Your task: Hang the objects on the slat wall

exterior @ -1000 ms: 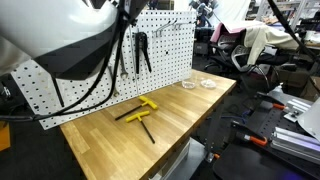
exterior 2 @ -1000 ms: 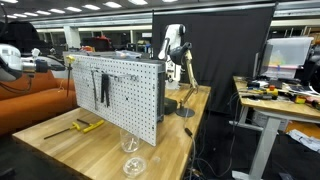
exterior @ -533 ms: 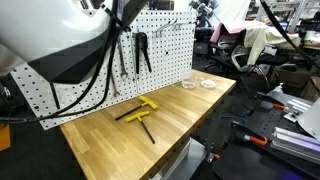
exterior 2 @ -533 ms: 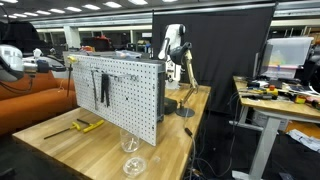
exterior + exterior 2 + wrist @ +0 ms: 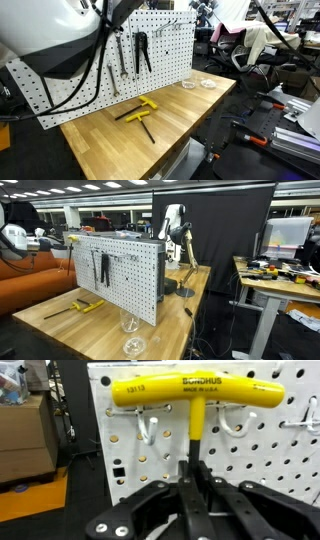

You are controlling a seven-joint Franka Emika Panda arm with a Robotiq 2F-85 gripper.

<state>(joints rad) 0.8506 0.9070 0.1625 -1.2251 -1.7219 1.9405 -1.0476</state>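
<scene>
The Panda arm (image 5: 25, 240) reaches in at the front face of the white pegboard (image 5: 95, 75), its wrist up near the board's top edge. In the wrist view the gripper (image 5: 192, 485) has its jaws pressed together on the black shaft of a yellow T-handle hex key (image 5: 195, 398). The key stands upright with its crossbar level, just in front of the holes. Bare metal hooks (image 5: 148, 430) stick out of the board on either side of the shaft; whether the handle touches one cannot be told.

Black-handled pliers (image 5: 143, 50) and grey wrenches (image 5: 115, 60) hang further along the board. Two more yellow T-handle keys (image 5: 148, 104) lie near the middle of the wooden table (image 5: 200, 105), close together with shafts splayed apart. Two clear glass dishes (image 5: 188, 85) sit at the far right end, near the board's right edge.

Bare wood lies open between the keys and the dishes, and along the table's near edge.
</scene>
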